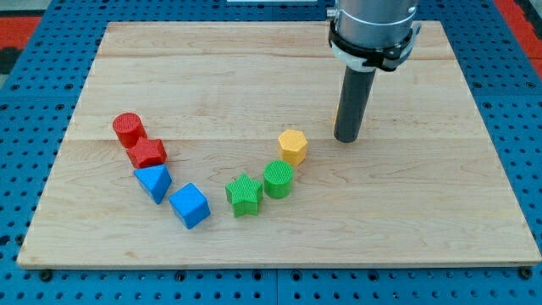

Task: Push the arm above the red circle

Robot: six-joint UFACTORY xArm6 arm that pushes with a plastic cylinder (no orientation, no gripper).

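My tip rests on the wooden board, just right of the yellow plastic hexagon block; I carry no gripper.

The red plastic circle block sits far left, touching the red star block. Eight blocks: two red, blue triangle, blue cube, green star, green cylinder, two yellow.
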